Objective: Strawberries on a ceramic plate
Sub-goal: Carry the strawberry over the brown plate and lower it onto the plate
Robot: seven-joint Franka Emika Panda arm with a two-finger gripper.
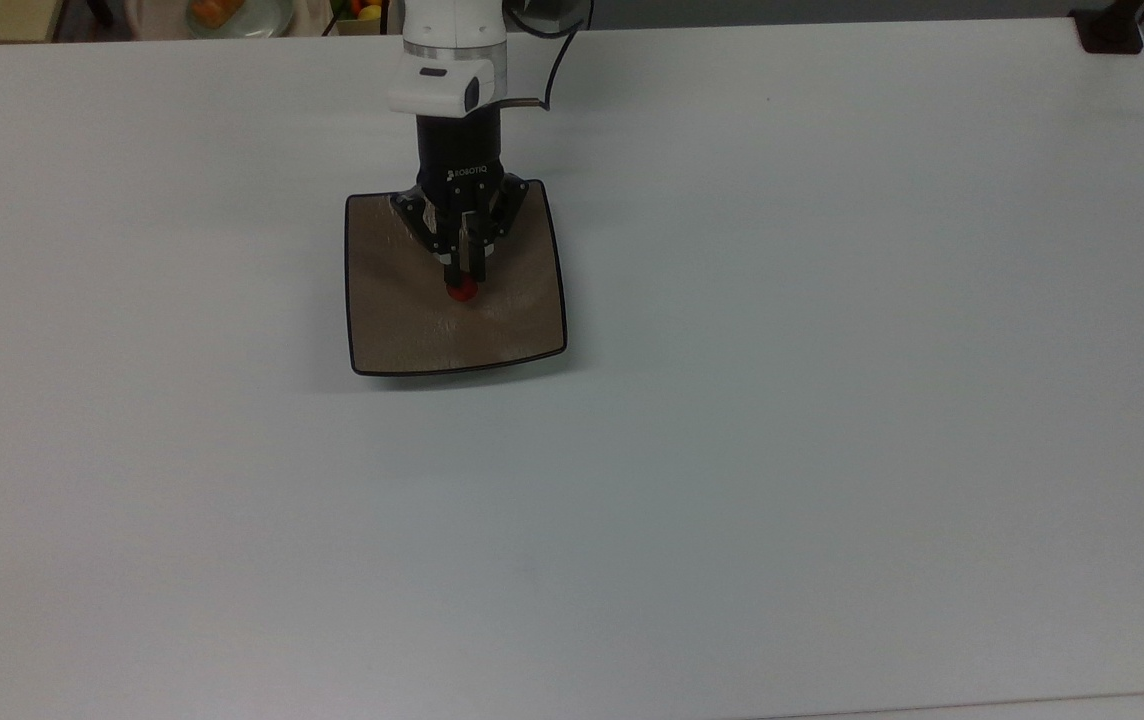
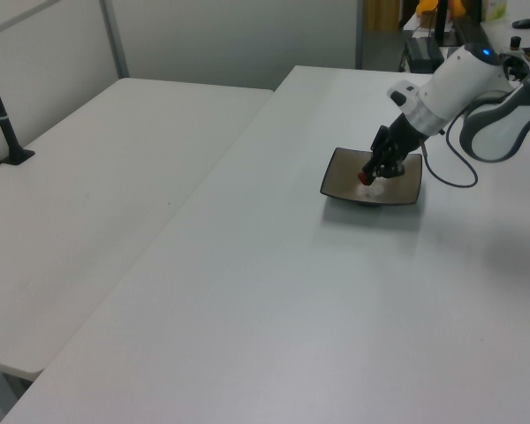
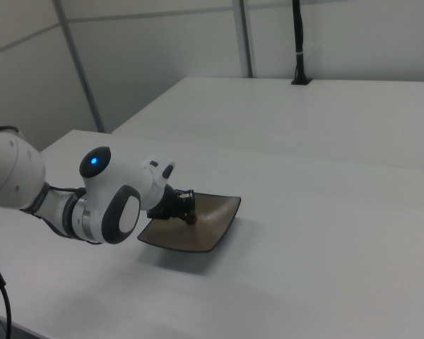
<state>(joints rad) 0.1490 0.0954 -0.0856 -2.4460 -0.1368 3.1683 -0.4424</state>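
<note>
A square tan-brown ceramic plate with a thin black rim lies on the white table; I also see the plate in the left view and the plate in the right view. My gripper hangs over the plate's middle, shut on a small red strawberry. The strawberry sits low over the plate surface; whether it touches I cannot tell. In the right view the gripper is in plain sight to the right of the arm's wrist.
The white table spreads wide around the plate. A pale round dish with orange food sits past the far edge. A black post base stands at the far right corner. A second white table lies alongside.
</note>
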